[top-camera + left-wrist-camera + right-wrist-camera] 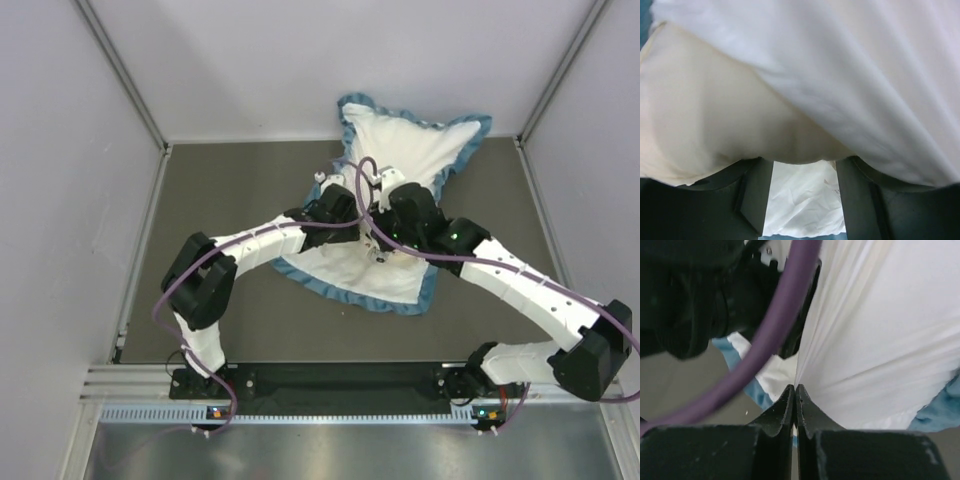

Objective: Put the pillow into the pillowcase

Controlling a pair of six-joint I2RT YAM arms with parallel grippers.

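1. Fingers of the right gripper are pressed tight together, with no gap between the pads. They pinch a fold of the pillowcase, whose plain white inside runs away from the tips toward 1 o'clock.
2. Spread wide, the left gripper holds nothing between its dark fingers; crumpled white cloth shows through the gap at 6 o'clock.
3. Those fingers' tips are covered by the bulging cream pillow; whether they press into it I cannot tell.
4. The pillow fills the 9 o'clock side of the left wrist view, and white pillowcase fabric drapes over it from 12 down to 3 o'clock.
5. From above, the pillowcase lies white side up on the dark table, toward 12 o'clock from the arm bases. Its blue ruffled edge runs around it, and both wrists meet over its middle.
6. A purple cable crosses the right wrist view from 12 to 8 o'clock.
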